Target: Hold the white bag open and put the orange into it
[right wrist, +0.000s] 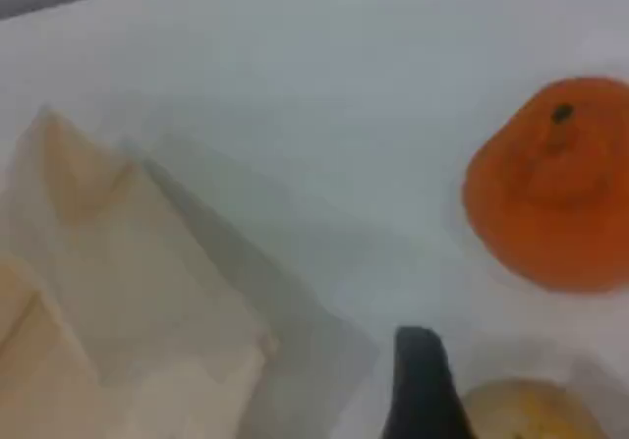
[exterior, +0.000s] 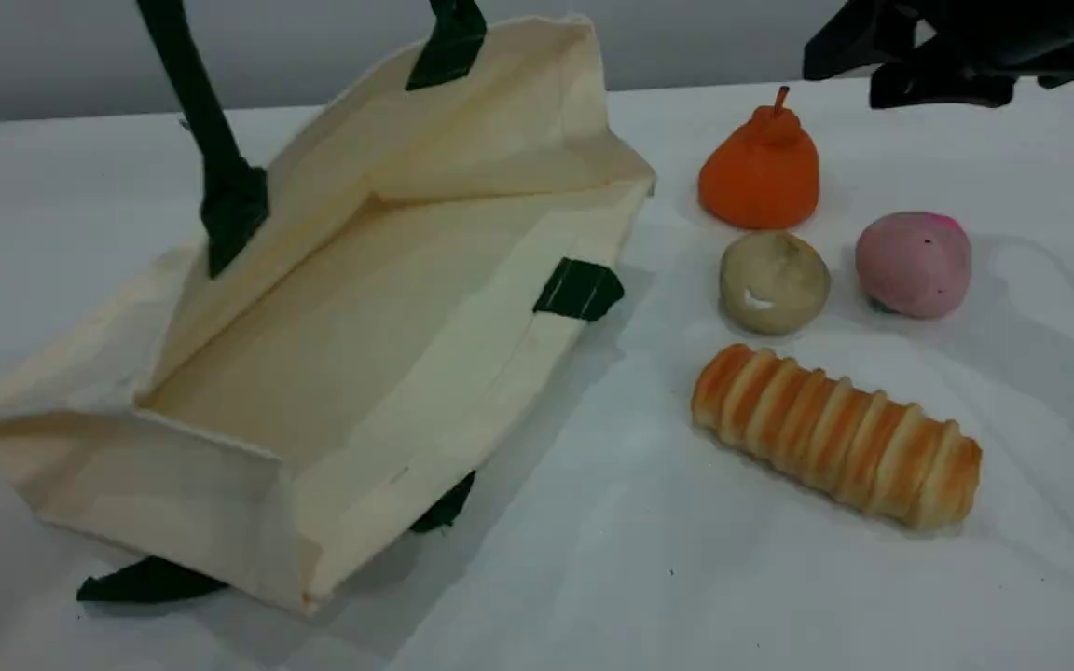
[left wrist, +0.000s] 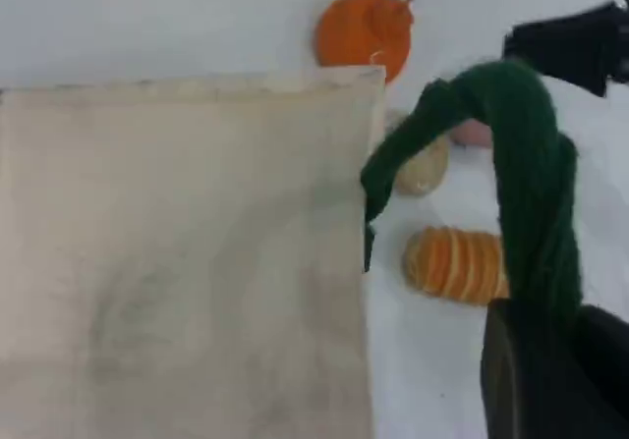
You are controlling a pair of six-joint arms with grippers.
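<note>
The white bag [exterior: 388, 308] lies on its side on the table, its mouth gaping toward the camera. Its upper green handle [exterior: 192, 102] runs taut up past the top edge. In the left wrist view that handle [left wrist: 531, 184] ends in my left gripper [left wrist: 550, 360], which is shut on it above the bag's cloth [left wrist: 177, 243]. The orange [exterior: 761, 172] stands upright right of the bag, stem up. My right gripper [exterior: 859, 65] hovers open and empty just above and right of it. In the right wrist view a fingertip [right wrist: 421, 385] shows below and left of the orange [right wrist: 555, 189].
A beige ball [exterior: 773, 282] and a pink ball [exterior: 913, 264] sit in front of the orange. A striped bread loaf [exterior: 837, 436] lies nearer the camera. The bag's lower handle [exterior: 150, 580] pokes out from under it at the front left.
</note>
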